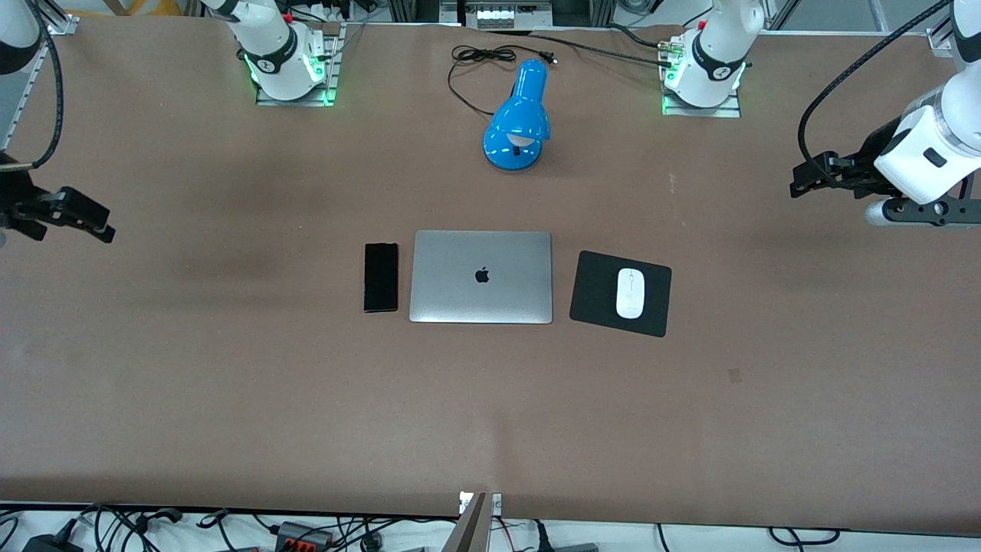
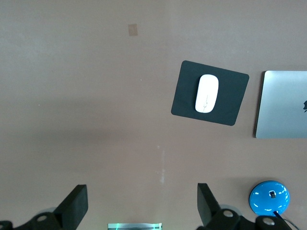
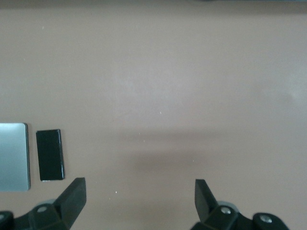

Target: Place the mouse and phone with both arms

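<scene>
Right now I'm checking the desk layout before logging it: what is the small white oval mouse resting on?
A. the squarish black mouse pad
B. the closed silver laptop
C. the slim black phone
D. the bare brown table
A: the small white oval mouse lies on the squarish black mouse pad, beside the closed silver laptop toward the left arm's end of the table.

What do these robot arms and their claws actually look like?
Both arms are chunky white jointed tubes with dark grey bands and black cables; their bases glow green. The left gripper and right gripper are matt black, each with two flat, wedge-shaped fingers.
</scene>
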Controlling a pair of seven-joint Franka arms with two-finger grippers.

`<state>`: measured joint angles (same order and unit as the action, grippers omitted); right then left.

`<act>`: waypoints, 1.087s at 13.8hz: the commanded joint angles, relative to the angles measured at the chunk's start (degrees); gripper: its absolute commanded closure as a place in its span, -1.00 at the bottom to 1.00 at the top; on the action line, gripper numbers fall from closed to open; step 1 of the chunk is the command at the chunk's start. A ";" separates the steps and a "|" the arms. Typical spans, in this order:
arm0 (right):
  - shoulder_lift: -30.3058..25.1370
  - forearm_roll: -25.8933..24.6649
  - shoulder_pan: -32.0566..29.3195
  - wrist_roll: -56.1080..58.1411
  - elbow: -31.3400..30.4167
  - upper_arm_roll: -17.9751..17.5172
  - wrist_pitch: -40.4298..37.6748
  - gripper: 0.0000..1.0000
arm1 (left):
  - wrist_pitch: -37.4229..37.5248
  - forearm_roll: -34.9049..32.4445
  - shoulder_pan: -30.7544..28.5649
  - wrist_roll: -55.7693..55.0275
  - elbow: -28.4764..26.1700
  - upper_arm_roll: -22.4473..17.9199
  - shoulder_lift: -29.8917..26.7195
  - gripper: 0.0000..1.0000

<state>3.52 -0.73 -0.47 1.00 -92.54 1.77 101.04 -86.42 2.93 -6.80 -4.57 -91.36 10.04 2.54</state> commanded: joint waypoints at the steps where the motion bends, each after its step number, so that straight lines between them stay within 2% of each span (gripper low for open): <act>1: -5.80 -0.59 0.11 1.37 -8.88 -0.10 2.76 -1.00 | -0.42 0.94 -0.24 0.88 -0.13 -0.11 -0.78 -1.00; 4: -6.42 -0.59 0.03 4.27 -8.45 -0.10 1.19 -1.00 | -0.06 0.94 -0.32 0.88 -0.04 -0.20 -1.05 -1.00; 10: -7.04 -0.23 0.29 -0.04 -6.43 -0.45 -1.10 -1.00 | -0.06 0.94 -1.11 1.58 -0.13 -0.64 -1.05 -1.00; 12: -7.82 -0.23 0.55 -0.04 -5.99 -0.71 -4.44 -1.00 | 0.11 0.94 -1.11 1.58 -0.13 -0.29 -1.13 -1.00; 15: -7.65 0.03 0.20 0.31 -5.99 -0.10 -3.48 -1.00 | 0.20 0.94 -1.11 1.58 -0.13 -0.29 -1.13 -1.00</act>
<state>-3.69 -0.83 -0.27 1.95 -98.85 1.37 97.95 -86.59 2.93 -7.57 -4.21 -91.32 9.66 2.46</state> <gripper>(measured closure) 0.000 0.000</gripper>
